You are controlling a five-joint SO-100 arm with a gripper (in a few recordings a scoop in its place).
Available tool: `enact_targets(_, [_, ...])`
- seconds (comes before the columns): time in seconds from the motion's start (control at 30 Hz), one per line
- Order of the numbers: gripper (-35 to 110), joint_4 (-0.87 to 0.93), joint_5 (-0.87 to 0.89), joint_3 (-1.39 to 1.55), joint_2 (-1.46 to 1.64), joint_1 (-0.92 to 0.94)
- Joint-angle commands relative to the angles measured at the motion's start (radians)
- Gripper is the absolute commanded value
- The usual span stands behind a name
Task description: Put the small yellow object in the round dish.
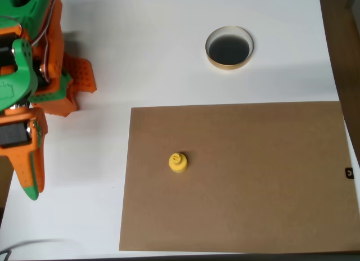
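In the overhead view the gripper [32, 185] hangs at the left edge of the picture, well to the left of the brown mat [253, 182]. Its orange and green fingers run down to a single tip with no gap showing between them, but from above I cannot tell for sure whether the jaws are closed. Nothing is held between them, and the tip sits over bare white table [157, 58], touching no object.

The yellow object [178, 162] stands on the mat, in the mat's left part, roughly mid-height, knob up. It is clear of the mat's left edge and well apart from the gripper, with only white table and a strip of mat between the two.

The dish [229, 47] sits on the white table beyond the mat's top edge, slightly right of the yellow object and well apart from it. Its tan rim is whole and its dark inside holds nothing.

The mat's surface around the yellow object is open on all sides. The mat's right edge reaches the table's right side, where a dark strip begins. The arm's orange base [56, 86] stands above the gripper, left of the mat's top-left corner.
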Motion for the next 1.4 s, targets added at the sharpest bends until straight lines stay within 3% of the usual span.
enact_targets(0.0, [12,0.017,-0.023,-0.089,0.02,-0.017])
enact_targets(0.27, [18,-0.026,-0.014,-0.143,-0.078,-0.043])
enact_targets(0.47, [20,-0.08,0.035,-0.348,-0.443,-0.029])
enact_targets(0.77, [24,-0.003,-0.005,-0.598,-0.821,-0.14])
enact_targets(1.37, [24,0.15,-0.057,-0.831,-1.255,-0.414])
